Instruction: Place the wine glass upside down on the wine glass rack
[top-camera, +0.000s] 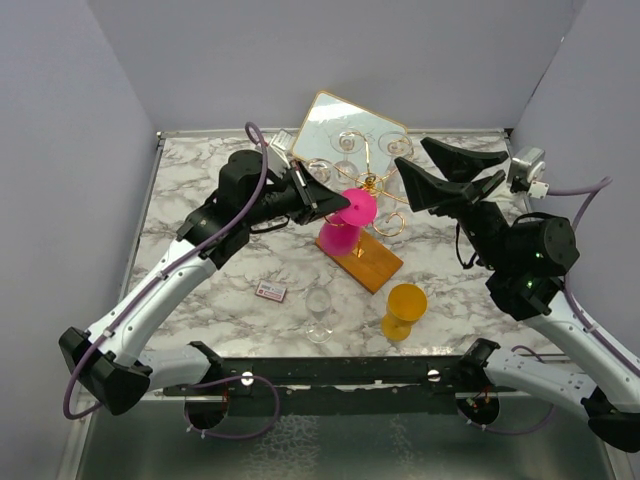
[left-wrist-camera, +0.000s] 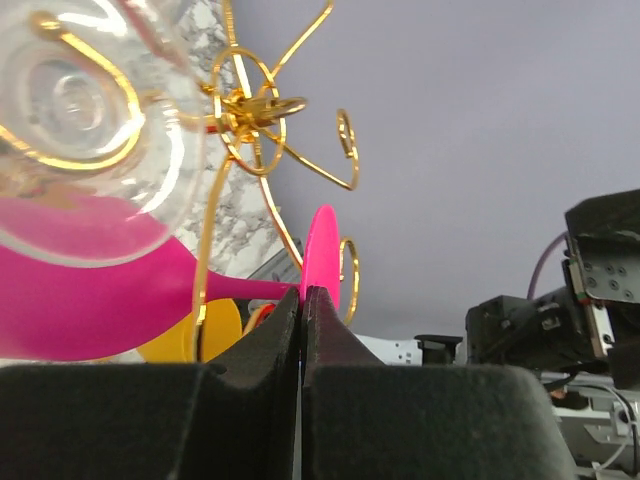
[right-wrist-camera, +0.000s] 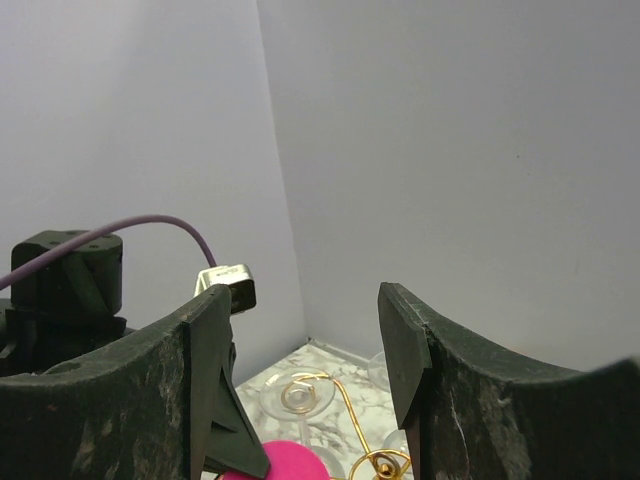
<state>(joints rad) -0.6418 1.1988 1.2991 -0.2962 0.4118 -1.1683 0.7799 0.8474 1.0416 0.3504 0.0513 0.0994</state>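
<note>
Where grey walls (top-camera: 300, 50) enclose marble tabletop (top-camera: 430, 275), gold rack (top-camera: 375, 262)

Robot lab cell, not a home. Marble-print tabletop (top-camera: 200, 290) boxed by plain grey panels (top-camera: 60, 150) on three sides. Left arm (top-camera: 170, 275) and right arm (top-camera: 560, 310) bolted to a black rail (top-camera: 340, 375) at the near edge, purple cables (top-camera: 265, 170) loose. Household props on top: wine glass rack (top-camera: 375, 265), wine glass (top-camera: 340, 238), mirror (top-camera: 330, 115).

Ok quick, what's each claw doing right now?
Left claw: closed, pinching the foot of the pink wine glass.
Right claw: open, holding nothing.
</note>
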